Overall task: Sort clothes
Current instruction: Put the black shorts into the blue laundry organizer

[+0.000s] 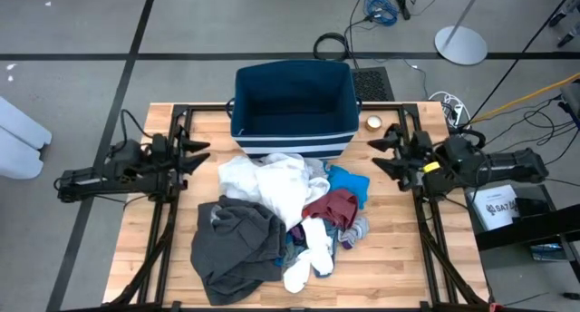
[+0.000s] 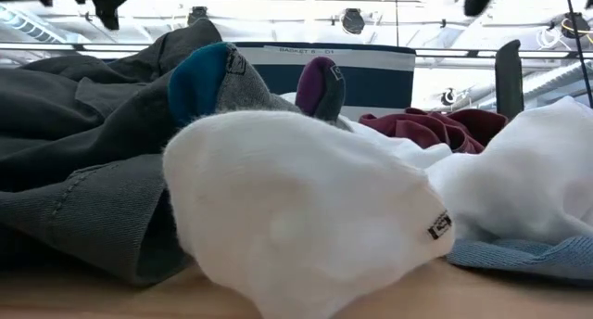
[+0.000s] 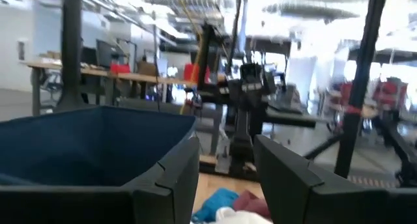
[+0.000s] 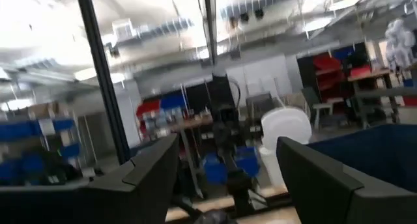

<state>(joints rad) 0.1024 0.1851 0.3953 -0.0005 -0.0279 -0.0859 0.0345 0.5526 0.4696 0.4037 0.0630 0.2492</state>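
The clothes lie in a pile on the middle of the wooden table: a dark grey garment [image 1: 237,244], a white one [image 1: 267,180], a bright blue piece [image 1: 349,183], a maroon piece [image 1: 333,206] and white socks [image 1: 308,253]. In the low view a white sock [image 2: 296,208] lies in front, against the grey garment [image 2: 83,171]. My left gripper [image 1: 201,156] stands open at the pile's left, raised above the table. My right gripper [image 1: 381,153] stands open at the pile's right, also raised. Neither holds anything; each wrist view shows only air between the fingers [image 3: 169,178] [image 4: 150,172].
A navy fabric bin [image 1: 292,108] with white stripes stands open at the table's far edge, behind the pile. A small round object [image 1: 373,123] lies to the bin's right. Black frame rails [image 1: 163,221] run along both table sides. Bare wood shows at the near corners.
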